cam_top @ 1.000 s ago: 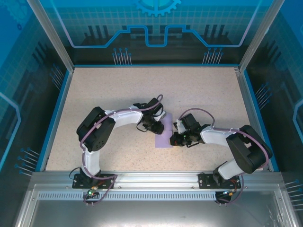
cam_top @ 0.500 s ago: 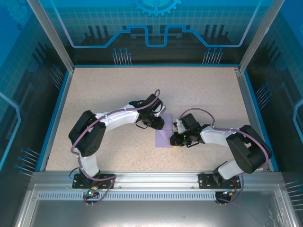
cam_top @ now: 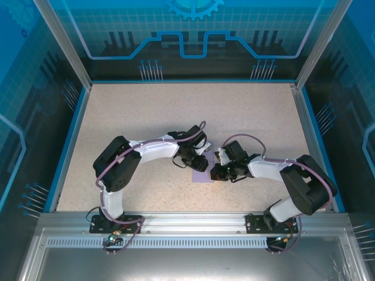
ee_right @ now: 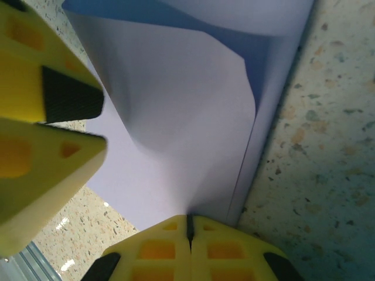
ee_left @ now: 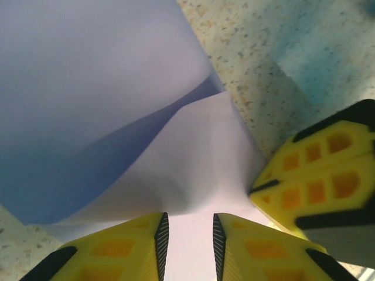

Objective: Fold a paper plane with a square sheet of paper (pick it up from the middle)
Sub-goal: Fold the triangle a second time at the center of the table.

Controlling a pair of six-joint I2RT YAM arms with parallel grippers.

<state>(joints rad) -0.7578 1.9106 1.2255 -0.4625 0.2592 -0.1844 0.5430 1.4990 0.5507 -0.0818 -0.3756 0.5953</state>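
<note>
The square sheet of paper (cam_top: 203,175) is pale lilac and lies partly folded on the speckled table, between both arms. My left gripper (cam_top: 198,162) hovers low over its far half. In the left wrist view the left gripper (ee_left: 187,246) keeps a narrow gap, with the sheet (ee_left: 193,152) running under and between the fingers (ee_left: 129,246). A loose flap curls up behind it. My right gripper (cam_top: 217,172) is at the sheet's right edge; in the right wrist view the right gripper (ee_right: 188,225) is shut on that edge of the sheet (ee_right: 176,117). No paper plane shape shows.
The speckled tabletop (cam_top: 146,111) has a blue rim (cam_top: 69,146) and glass walls around it. A metal rail (cam_top: 193,219) with both arm bases runs along the near edge. The two grippers sit very close; the right one's yellow fingers (ee_left: 310,187) show beside the left.
My left gripper has come nearer and slightly higher over the sheet, covering more of its far part, and its jaws have narrowed. The right gripper has stayed put, still shut on the edge.
</note>
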